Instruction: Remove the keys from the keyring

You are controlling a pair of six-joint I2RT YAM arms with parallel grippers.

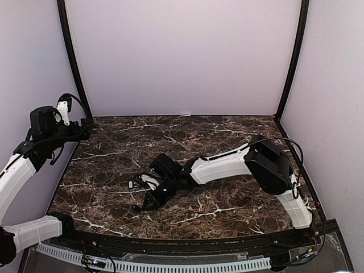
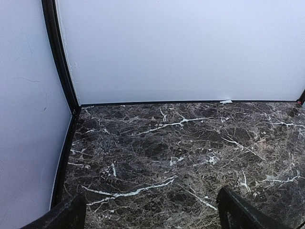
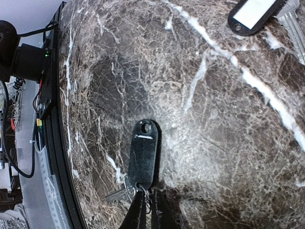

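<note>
In the right wrist view my right gripper (image 3: 148, 206) is shut, its two dark fingers pinching the thin silvery keyring (image 3: 153, 196) low against the marble. A black key tag (image 3: 143, 152) hangs from the ring and lies flat, and a silvery key (image 3: 116, 193) on the ring points left. A second black tag with a white label (image 3: 257, 13) and another key (image 3: 291, 24) lie apart at the top right. In the top view the right gripper (image 1: 142, 203) is down at the table's front, left of centre. My left gripper (image 1: 85, 126) is open and empty, raised at the far left (image 2: 150, 212).
The marble table (image 1: 227, 199) is enclosed by white walls with black corner posts (image 1: 71, 57). A black rail with cables (image 3: 45, 95) runs along the near edge close to the right gripper. The white-labelled tag (image 1: 141, 181) lies just left of the right wrist.
</note>
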